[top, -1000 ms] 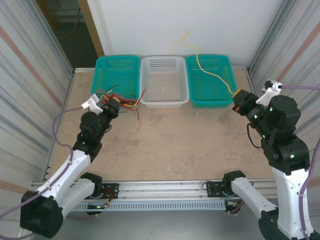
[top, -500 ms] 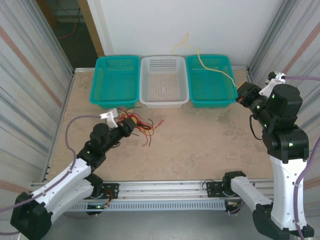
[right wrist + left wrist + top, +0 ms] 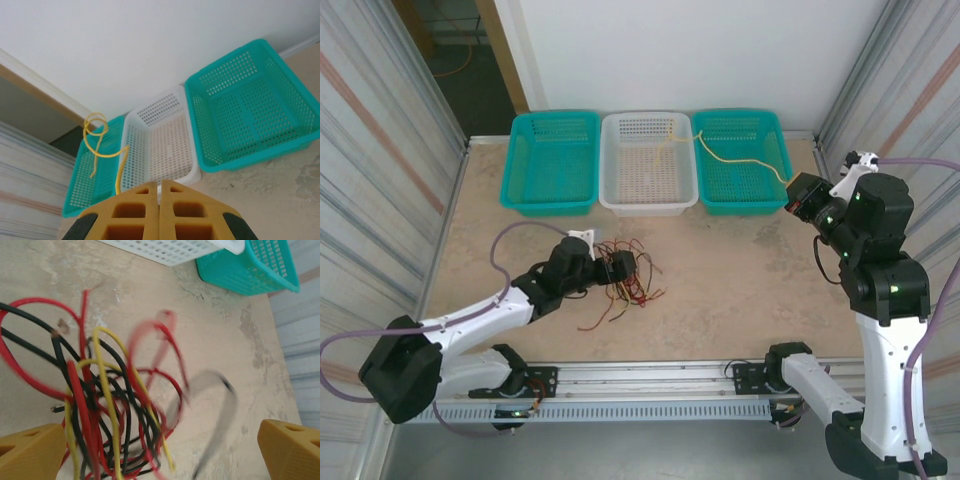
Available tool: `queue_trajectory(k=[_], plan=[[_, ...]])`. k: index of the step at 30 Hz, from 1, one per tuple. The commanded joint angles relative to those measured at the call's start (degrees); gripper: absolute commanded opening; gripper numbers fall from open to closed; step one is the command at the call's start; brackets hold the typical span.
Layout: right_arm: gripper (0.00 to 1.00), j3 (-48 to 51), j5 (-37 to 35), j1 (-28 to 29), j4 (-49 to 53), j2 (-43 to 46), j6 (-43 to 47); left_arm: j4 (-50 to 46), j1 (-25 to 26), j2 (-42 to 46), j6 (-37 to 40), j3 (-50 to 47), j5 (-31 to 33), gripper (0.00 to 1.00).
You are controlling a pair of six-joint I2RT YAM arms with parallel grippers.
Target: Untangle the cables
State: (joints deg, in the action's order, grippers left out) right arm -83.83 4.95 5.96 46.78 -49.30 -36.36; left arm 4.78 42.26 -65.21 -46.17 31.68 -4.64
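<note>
Cables [image 3: 628, 285] in red, black and yellow are seen in a loose tangle on the worktop [image 3: 740, 285], right at the tips of the left pincer [image 3: 612, 268], whose jaws are spread wide. In the left wrist view the tangle [image 3: 100, 410] lies between and just ahead of the yellow fingers [image 3: 30, 452], and no grip on it is seen.

A second ago this bundle was pinched beside the left teal basket [image 3: 552, 114]. It has since been carried to the open worktop and let go. It is judged that the knot has been laid out so that single strands can be picked from it.

The right pincer [image 3: 798, 198] is closed on a yellow cable [image 3: 740, 160] already drawn out of the bundle. Away from that pincer the strand crosses the right teal basket [image 3: 775, 130]. Its far end, raised against the wall a second ago, has swung lower but still hangs in the air. No cable can be made out in the left teal basket.
</note>
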Motion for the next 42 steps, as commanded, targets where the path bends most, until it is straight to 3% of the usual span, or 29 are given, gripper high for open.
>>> queue_trajectory(k=[1, 8, 12, 17, 19, 21, 25, 31, 42], plan=[[0.00, 0.97, 1.37, -0.33, -0.87, 1.05, 1.37, -10.60, 0.28, 2.30, 4.35, 2.86, 0.62, 0.99], [0.00, 2.87, 1.86, -0.25, -2.71, 1.07, 1.86, -31.85, 0.19, 8.90, 12.16, 11.03, 6.79, 0.98], [0.00, 4.71, 3.00, 0.82, -4.62, 1.05, 0.91, -34.71, 0.10, 12.62, 16.26, 17.42, 2.65, 0.84], [0.00, 10.39, -0.26, 7.29, -10.56, 2.08, -2.61, -24.29, -0.74, 14.17, 11.79, 23.77, -6.60, 0.78], [0.00, 13.76, -3.68, 12.13, -14.62, 2.52, -4.90, -15.28, -0.78, 11.44, 7.82, 25.44, -12.36, 0.71], [0.00, 17.23, -7.72, 17.10, -19.82, 2.93, -6.92, -4.78, -0.58, 8.22, 2.87, 25.89, -15.88, 0.71], [0.00, 21.13, -15.69, 26.32, -27.01, 1.39, -8.44, 10.73, 0.57, 0.00, -6.76, 27.35, -17.70, 0.71], [0.00, 22.97, -20.88, 32.82, -32.65, -1.47, -8.70, 17.17, 2.06, -8.25, -13.11, 30.91, -19.72, 0.69], [0.00, 24.51, -20.90, 38.40, -36.74, -4.92, -9.70, 18.34, 2.23, -9.57, -14.91, 30.55, -15.58, 0.58]])
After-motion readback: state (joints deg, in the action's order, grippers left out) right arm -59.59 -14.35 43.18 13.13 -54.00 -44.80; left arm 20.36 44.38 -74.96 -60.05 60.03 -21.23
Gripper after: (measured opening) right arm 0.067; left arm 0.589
